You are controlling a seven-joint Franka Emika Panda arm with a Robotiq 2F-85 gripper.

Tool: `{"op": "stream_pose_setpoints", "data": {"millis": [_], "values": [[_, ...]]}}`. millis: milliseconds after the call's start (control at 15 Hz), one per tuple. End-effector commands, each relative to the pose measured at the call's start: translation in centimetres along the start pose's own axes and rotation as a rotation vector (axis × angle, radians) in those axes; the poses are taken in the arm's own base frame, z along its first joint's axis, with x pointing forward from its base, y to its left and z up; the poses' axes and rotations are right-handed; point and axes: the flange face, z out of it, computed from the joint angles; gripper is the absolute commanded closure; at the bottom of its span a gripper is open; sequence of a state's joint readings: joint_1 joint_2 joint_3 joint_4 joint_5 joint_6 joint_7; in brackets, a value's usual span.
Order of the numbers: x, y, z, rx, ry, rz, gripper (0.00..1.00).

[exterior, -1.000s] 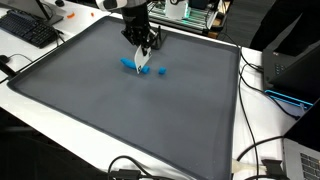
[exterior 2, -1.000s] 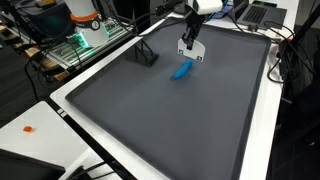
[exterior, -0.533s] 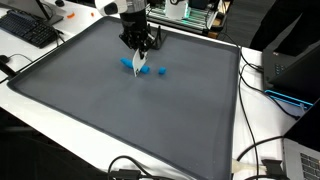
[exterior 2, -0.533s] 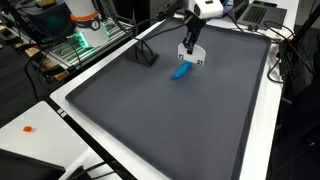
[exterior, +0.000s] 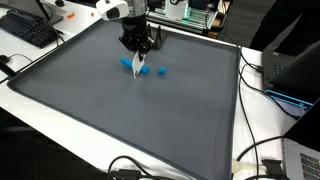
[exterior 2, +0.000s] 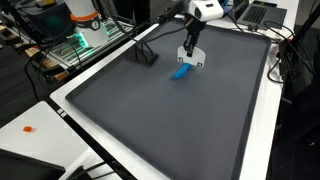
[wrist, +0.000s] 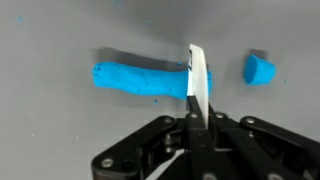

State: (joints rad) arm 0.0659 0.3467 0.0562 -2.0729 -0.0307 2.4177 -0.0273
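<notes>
My gripper [wrist: 191, 122] is shut on a thin white blade [wrist: 198, 72] that points down at the mat. In the wrist view the blade's tip stands at the right end of a blue roll of putty [wrist: 140, 79]. A small cut-off blue piece [wrist: 259, 69] lies apart to the right of the blade. In both exterior views the gripper [exterior: 141, 52] [exterior 2: 190, 50] hangs just above the blue roll [exterior: 128, 62] [exterior 2: 181, 71], with the blade [exterior: 138, 66] reaching down across it. The small blue piece [exterior: 162, 71] lies a short way off.
A large dark grey mat [exterior: 130, 110] [exterior 2: 180, 120] covers the white table. A small black stand [exterior 2: 146, 57] sits on the mat's far side. A keyboard [exterior: 28, 30], cables [exterior: 262, 160] and electronics [exterior 2: 80, 45] ring the mat's edges.
The gripper with the blade has shifted slightly along the blue roll; the putty pieces have not moved.
</notes>
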Motion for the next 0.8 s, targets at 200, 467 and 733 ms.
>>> {"op": "stream_pose_setpoints", "data": {"millis": [200,467,733], "values": [[-1.2,0.4,2.7,-0.009,-0.016,-0.014,0.99],[-1.4,0.5,3.3,-0.006,-0.017,-0.008,0.99],[-1.7,0.2,3.8,0.012,-0.025,-0.003,0.99]]}}
